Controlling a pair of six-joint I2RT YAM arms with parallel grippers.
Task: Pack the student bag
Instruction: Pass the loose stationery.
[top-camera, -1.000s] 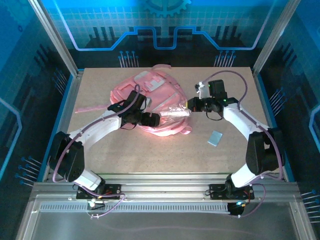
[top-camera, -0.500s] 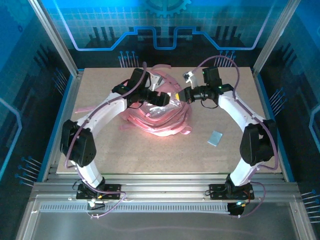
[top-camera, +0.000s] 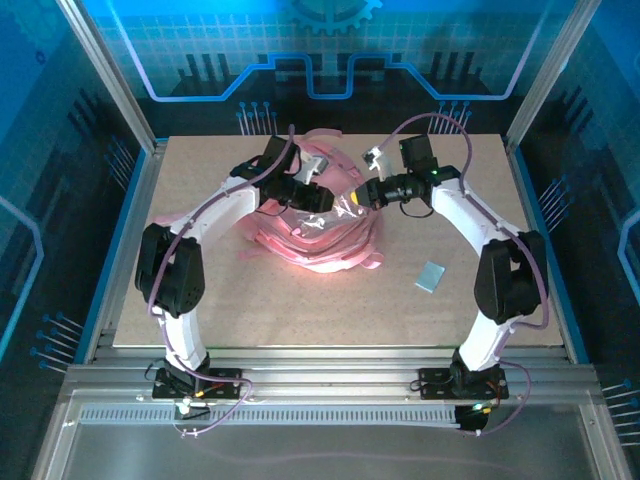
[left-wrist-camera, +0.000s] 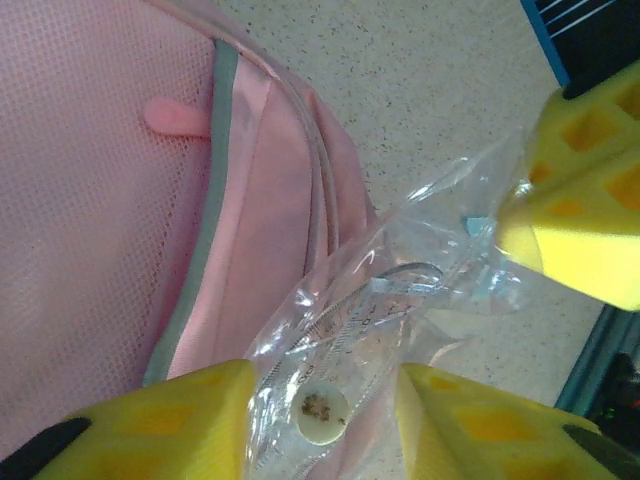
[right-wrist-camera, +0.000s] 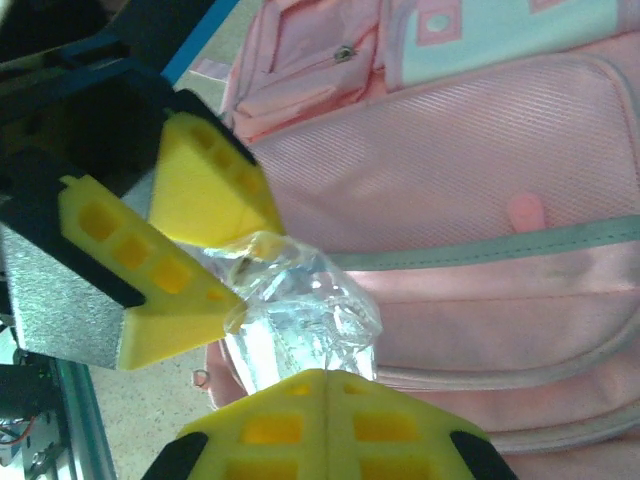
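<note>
- Arms curve inward in the top view and meet over the student bag (top-camera: 318, 248), which lies crumpled on the table (top-camera: 250, 300) toward its far middle.
- Left gripper (top-camera: 322, 198) and right gripper (top-camera: 362, 195) face each other there. A clear plastic pouch (top-camera: 342, 204) is stretched between them above the bag's far-right part, and only the right gripper is clamped on one end.
- A small flat grey-blue slab (top-camera: 431, 276) lies on the bare table to the right of the bag, well apart from it.
- Left wrist view: the left gripper (left-wrist-camera: 325, 405) has its yellow fingers (left-wrist-camera: 170, 425) on either side of the pouch (left-wrist-camera: 400, 300), closing on it. A ruler-like strip and a pale round disc show inside. The right gripper (left-wrist-camera: 520, 205) pinches the pouch's far corner. The student bag (left-wrist-camera: 100, 200) lies beneath at left, with the speckled table (left-wrist-camera: 430, 70) beyond.
- Right wrist view: the right gripper (right-wrist-camera: 325, 385) is clenched on the crumpled pouch (right-wrist-camera: 300, 320), fingers pressed together. The left gripper (right-wrist-camera: 245, 265) is still open around the opposite end. The student bag (right-wrist-camera: 480, 200), with a grey-trimmed seam and a zip pocket, lies behind.
</note>
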